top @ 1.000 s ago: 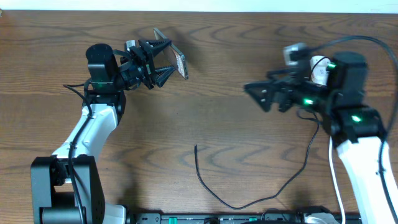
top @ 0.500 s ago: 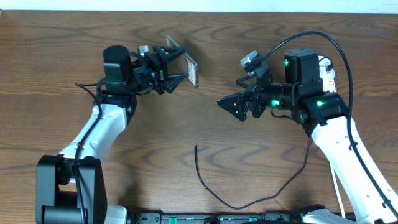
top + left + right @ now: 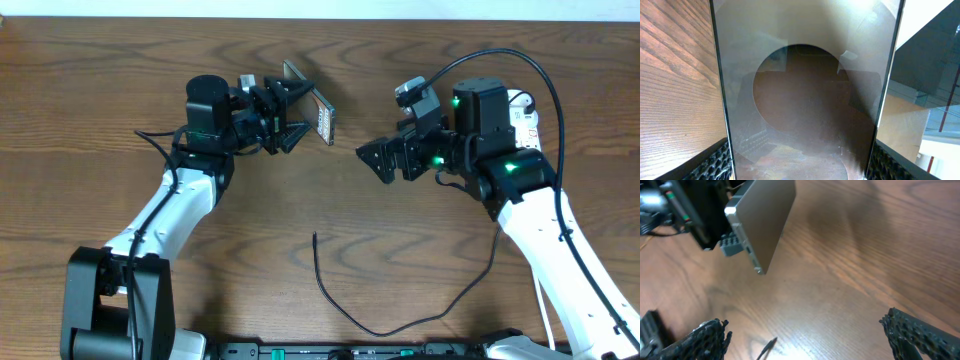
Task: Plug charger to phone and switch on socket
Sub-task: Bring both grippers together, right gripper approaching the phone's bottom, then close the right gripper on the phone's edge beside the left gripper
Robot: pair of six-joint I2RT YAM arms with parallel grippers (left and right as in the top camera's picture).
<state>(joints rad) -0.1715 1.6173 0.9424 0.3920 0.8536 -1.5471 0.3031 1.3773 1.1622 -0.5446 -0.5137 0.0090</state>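
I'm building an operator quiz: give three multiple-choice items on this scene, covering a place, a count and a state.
1. Where is the charger? A. loose on the table B. plugged into the phone C. in a gripper
2. How many grippers hold something? A. none B. one C. two
3. The right gripper is: A. shut on the charger B. open, empty C. shut on the phone

1 A: the charger lies free on the table.
2 B: only the left gripper holds the phone.
3 B: its jaws stand apart, nothing between.
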